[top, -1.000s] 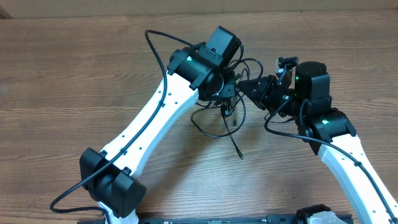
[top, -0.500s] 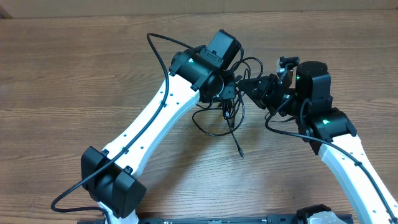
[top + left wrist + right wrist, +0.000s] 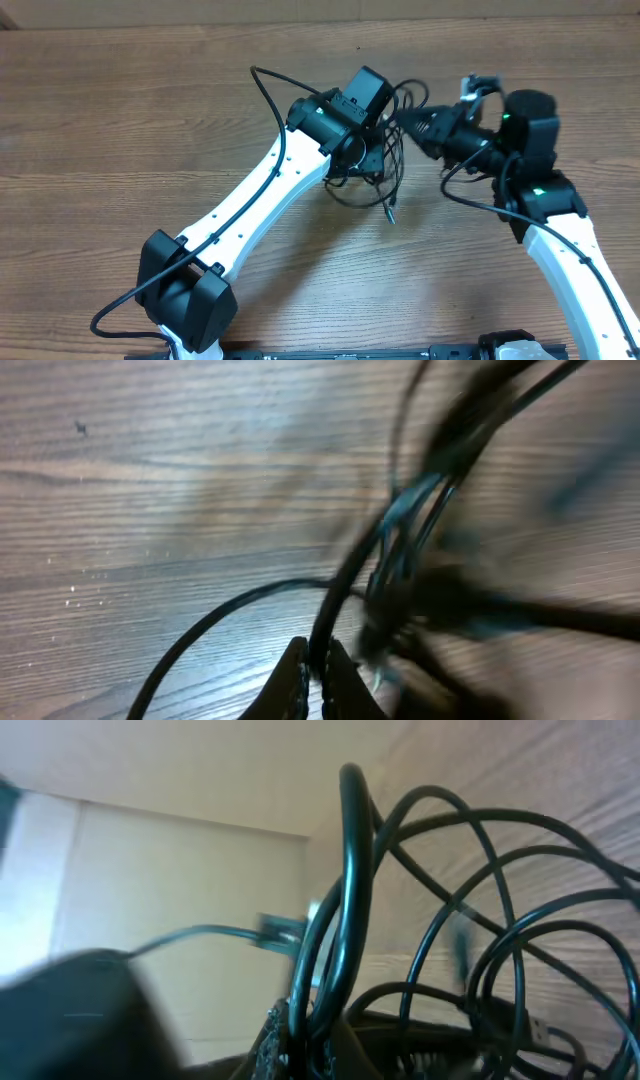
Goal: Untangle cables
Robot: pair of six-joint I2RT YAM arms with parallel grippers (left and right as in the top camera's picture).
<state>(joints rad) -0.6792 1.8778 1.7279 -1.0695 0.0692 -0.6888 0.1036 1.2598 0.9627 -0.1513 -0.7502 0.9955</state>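
Both pinch cables point(image 3: 352, 870) tight: left tool point(image 3: 318, 666), right tool point(image 3: 305, 1045); cables strung between them, tangled.

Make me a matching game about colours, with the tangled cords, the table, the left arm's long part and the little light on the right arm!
Things:
1 thin tangled cables
2 wooden table
3 long shell of the left arm
4 small light on the right arm

Colours:
A green
B white
C black
D brown

Pairs: 1-C; 2-D; 3-B; 4-A
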